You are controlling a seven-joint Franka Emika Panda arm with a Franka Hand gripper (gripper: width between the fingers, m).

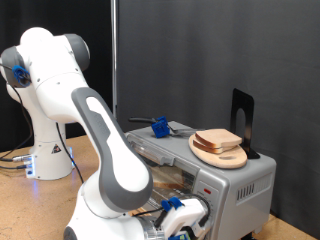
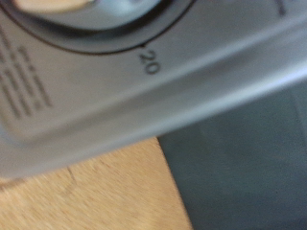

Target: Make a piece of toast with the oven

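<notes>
Hovering at the oven's front lower corner, my tool sits close to the control panel; I cannot tell its opening. Wrist view shows the grey panel with a dial mark "20" above the wooden counter. Toast rests on a plate on the oven's top.

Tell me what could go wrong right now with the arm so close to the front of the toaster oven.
The gripper sits low at the oven front, and the wrist view is filled by a dial marked 20, so a small slip could turn the timer wrongly or miss the knob. The bread slices lie on a wooden plate near the oven top's edge; jolting the oven might slide the plate off.
</notes>
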